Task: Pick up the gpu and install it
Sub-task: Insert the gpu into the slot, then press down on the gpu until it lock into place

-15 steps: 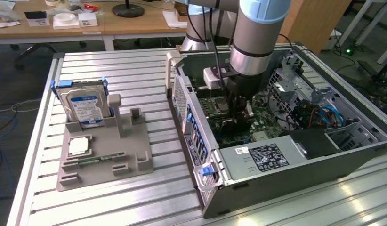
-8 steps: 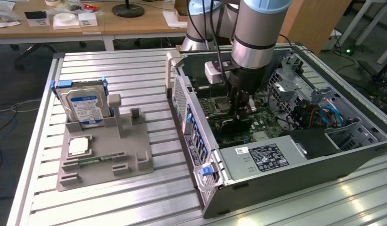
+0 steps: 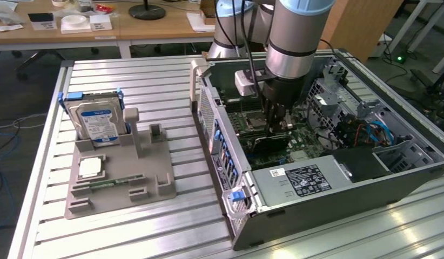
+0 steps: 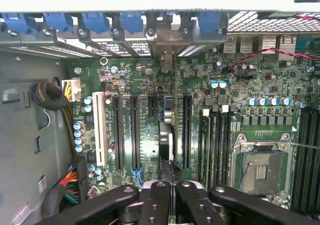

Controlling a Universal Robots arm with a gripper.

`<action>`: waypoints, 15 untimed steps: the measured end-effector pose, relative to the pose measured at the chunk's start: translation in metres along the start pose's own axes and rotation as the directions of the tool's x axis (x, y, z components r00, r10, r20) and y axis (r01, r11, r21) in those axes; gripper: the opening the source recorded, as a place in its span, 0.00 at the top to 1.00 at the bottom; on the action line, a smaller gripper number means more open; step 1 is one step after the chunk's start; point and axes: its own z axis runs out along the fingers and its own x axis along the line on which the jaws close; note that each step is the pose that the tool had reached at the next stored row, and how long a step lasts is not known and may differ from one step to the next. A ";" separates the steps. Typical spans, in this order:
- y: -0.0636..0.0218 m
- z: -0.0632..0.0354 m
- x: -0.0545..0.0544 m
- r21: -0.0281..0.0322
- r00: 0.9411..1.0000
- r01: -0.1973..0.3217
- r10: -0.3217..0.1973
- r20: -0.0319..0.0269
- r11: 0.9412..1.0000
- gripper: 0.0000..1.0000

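The gripper (image 4: 170,205) was clenched on the top edge of the gpu (image 4: 166,140), its black fingers (image 4: 156,205) pressed together. The card stood on edge directly below, over the motherboard (image 4: 145,115) among the long black slots; whether it was fully seated could not be made out. In the exterior view the gripper (image 3: 275,125) reached down inside the open computer case (image 3: 330,210), hiding only a small part of the gpu (image 3: 269,144). Well apart, outside the case, a grey holder (image 3: 121,183) carried a hard drive (image 3: 98,123).
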 end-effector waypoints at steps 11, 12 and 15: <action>0.0000 0.0000 0.000 0.000 1.000 0.000 0.000 0.000 1.000 0.89; 0.0000 0.0000 0.000 0.000 1.000 0.000 0.000 0.000 1.000 0.89; 0.0000 0.0000 0.000 0.000 1.000 0.000 0.000 0.000 1.000 0.89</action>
